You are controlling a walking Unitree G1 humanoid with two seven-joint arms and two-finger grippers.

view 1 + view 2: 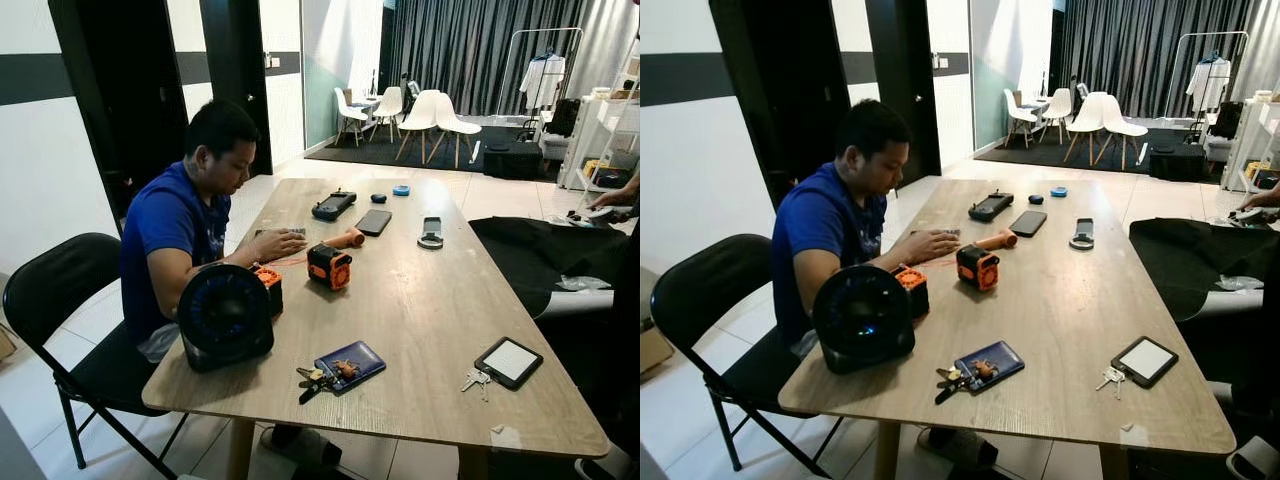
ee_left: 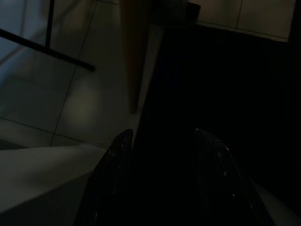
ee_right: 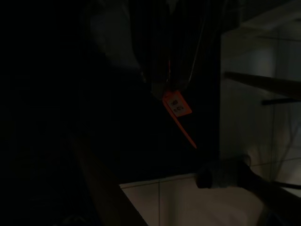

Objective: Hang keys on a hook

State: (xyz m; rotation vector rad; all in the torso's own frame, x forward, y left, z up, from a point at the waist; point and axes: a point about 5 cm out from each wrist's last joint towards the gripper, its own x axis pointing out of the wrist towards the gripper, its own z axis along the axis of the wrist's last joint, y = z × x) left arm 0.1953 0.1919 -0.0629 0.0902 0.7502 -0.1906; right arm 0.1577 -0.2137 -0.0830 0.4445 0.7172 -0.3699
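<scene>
Keys (image 1: 476,380): lying in the lower right of my head view on the table (image 1: 420,300) beside a tablet (image 1: 509,362), nearer my right arm; I am reading the left gripper (image 2: 164,155) as parted, empty; right fingers indiscernible.

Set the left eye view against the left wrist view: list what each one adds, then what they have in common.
Left eye view: the wooden table's top, a key bunch beside a blue wallet, silver keys by a small tablet, a black fan, and a seated person. Left wrist view: the left tool, its fingers apart, hanging low in the dark. Shared: pale floor tiles and, probably, a wooden table leg and the black folding chair's frame.
</scene>
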